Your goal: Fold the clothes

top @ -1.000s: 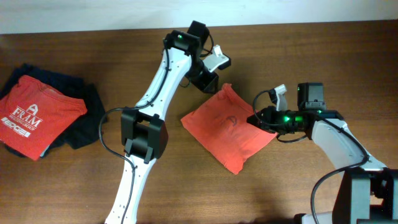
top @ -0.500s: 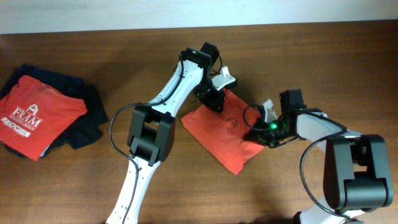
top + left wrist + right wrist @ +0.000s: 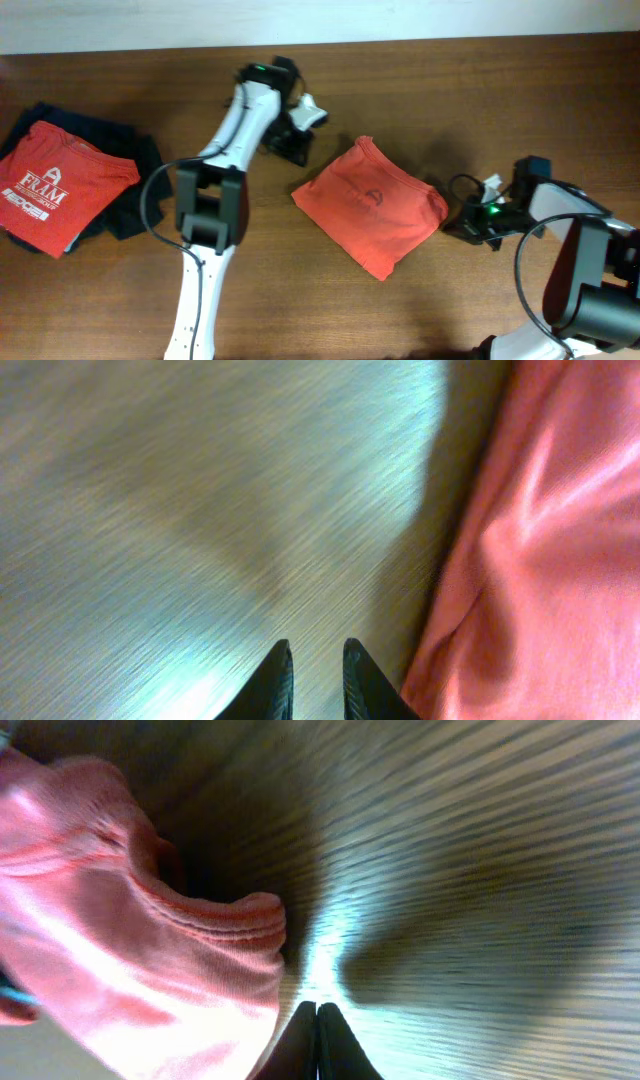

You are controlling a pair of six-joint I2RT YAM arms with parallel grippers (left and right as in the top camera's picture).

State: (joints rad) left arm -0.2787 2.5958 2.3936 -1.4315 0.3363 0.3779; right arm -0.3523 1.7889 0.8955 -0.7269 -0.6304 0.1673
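Overhead: the shirt (image 3: 370, 208) is seen folded into a rough rectangle at the middle of the table (image 3: 300, 300), set on the diagonal. Its long axis is judged to run from the picture's upper left to lower right, one corner pointing at the far edge. The plain side is turned up, with a small round mark (image 3: 372, 195) showing. The left gripper (image 3: 296, 150) is held off the shirt's upper-left side and the right gripper (image 3: 458, 228) just off its right corner. Neither touches the cloth. The FRAM shirt (image 3: 60, 185) lies well apart at the table's left end.

Left wrist: the left gripper's (image 3: 313, 680) fingers are almost closed, with only a narrow gap between them and nothing in it. The shirt's (image 3: 540, 560) edge lies close beside them. A sideways sweep from here could drag that edge and skew the fold.

Right wrist: the right gripper's (image 3: 318, 1045) fingers are pressed together, empty, over bare wood. The hem (image 3: 225, 915) stands rolled and puffed, not flat. This loose end is judged the weak point. It could be snagged by a low pass and the fold opened. No further grasp could be made until the fingers are parted.
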